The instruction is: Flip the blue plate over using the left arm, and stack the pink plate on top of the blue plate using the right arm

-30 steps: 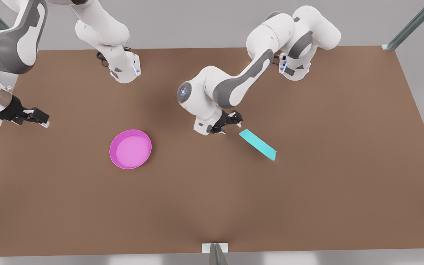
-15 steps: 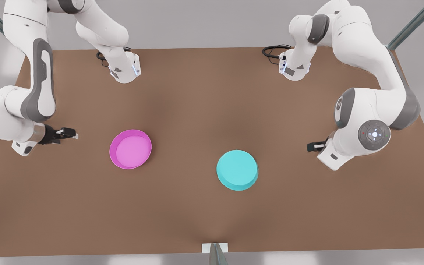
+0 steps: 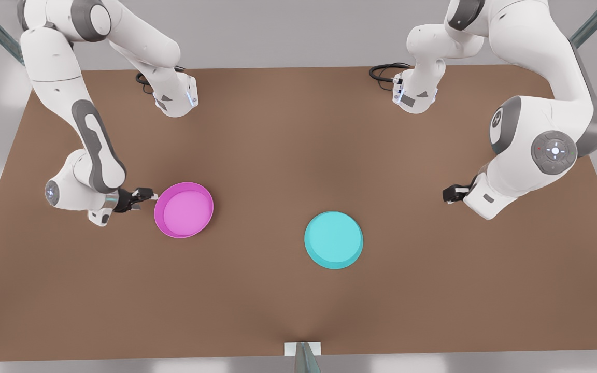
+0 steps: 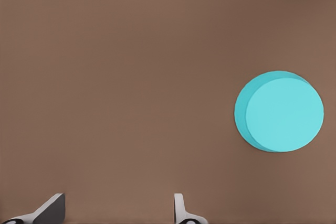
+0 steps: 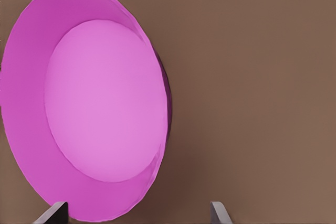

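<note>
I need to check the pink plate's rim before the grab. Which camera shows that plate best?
The right wrist view: the pink plate is close up, rim and flat centre clear, between the open right gripper's fingertips. The front view shows it whole but small, the gripper at its edge.

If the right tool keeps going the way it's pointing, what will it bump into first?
Most likely the pink plate: the right tool, open, points at its near rim from the front view's left, with the rim between its fingers in the right wrist view.
</note>
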Tool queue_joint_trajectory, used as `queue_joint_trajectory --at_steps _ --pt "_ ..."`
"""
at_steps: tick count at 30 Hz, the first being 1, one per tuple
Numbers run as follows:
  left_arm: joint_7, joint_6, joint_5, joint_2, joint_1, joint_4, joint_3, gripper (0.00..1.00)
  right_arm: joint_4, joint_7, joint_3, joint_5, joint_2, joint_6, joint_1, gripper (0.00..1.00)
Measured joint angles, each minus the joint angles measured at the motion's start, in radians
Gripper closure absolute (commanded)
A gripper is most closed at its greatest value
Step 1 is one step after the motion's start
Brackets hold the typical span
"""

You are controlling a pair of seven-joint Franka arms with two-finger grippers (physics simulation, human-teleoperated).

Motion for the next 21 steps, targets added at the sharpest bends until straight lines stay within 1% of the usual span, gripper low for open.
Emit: queue_joint_trajectory --at_steps 4,5,8,11,14,15,17,18,19,20,21 --pt "0.0 -0.009 0.002 0.011 0.0 0.003 0.0 0.0 -0.074 -0.002 -0.004 0.003 -0.018 0.132 0.082 0.0" --pt "0.0 -0.009 0.002 0.013 0.0 0.003 0.0 0.0 -0.093 -0.002 -0.005 0.001 -0.013 0.172 0.081 0.0" --pt "0.0 -0.009 0.002 0.013 0.0 0.002 0.0 0.0 -0.095 -0.004 -0.006 0.002 -0.009 0.176 0.077 0.0" --pt "-0.002 -0.009 0.003 0.013 -0.002 0.005 0.0 0.0 -0.094 -0.004 -0.007 0.003 0.004 0.18 0.076 0.09" --pt "0.0 -0.009 0.004 0.016 -0.001 0.003 0.002 0.0 -0.09 -0.004 -0.009 0.002 0.023 0.171 0.062 0.12" --pt "-0.001 -0.009 0.004 0.016 -0.002 0.003 0.002 0.0 -0.088 -0.015 -0.009 0.003 0.028 0.17 0.058 0.16" --pt "0.0 -0.009 0.004 0.016 -0.002 0.003 0.002 0.0 -0.086 -0.022 -0.009 0.002 0.027 0.17 0.059 0.35" --pt "-0.001 -0.01 0.004 0.016 -0.002 0.003 0.002 0.0 -0.085 -0.024 -0.009 0.001 0.028 0.17 0.059 0.41" --pt "-0.001 -0.009 0.004 0.016 -0.002 0.003 0.002 0.0 -0.083 -0.024 -0.008 0.001 0.029 0.17 0.059 0.44" --pt "0.0 -0.009 0.004 0.016 -0.002 0.003 0.002 0.0 -0.082 -0.024 -0.008 0.001 0.029 0.17 0.06 0.5" --pt "0.0 -0.009 0.004 0.016 -0.002 0.003 0.002 0.0 -0.079 -0.023 -0.008 0.001 0.035 0.17 0.06 0.5"
